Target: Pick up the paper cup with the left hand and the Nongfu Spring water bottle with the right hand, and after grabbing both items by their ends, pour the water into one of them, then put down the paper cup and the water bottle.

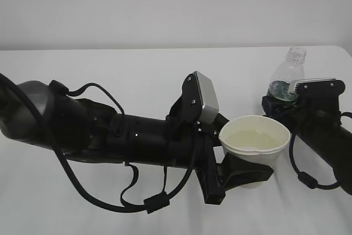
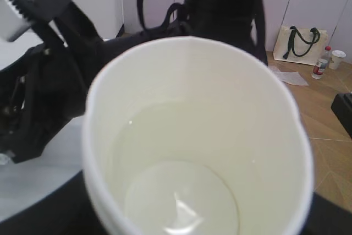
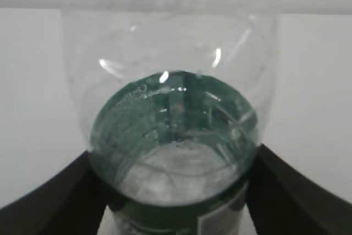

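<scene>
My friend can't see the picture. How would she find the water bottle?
Start at the white table and look to its right side, past the big black arm holding the paper cup. The water bottle stands upright there, between the right hand's fingers. Unlike the short white cup, it is tall, see-through, uncapped, with a dark green label.
</scene>
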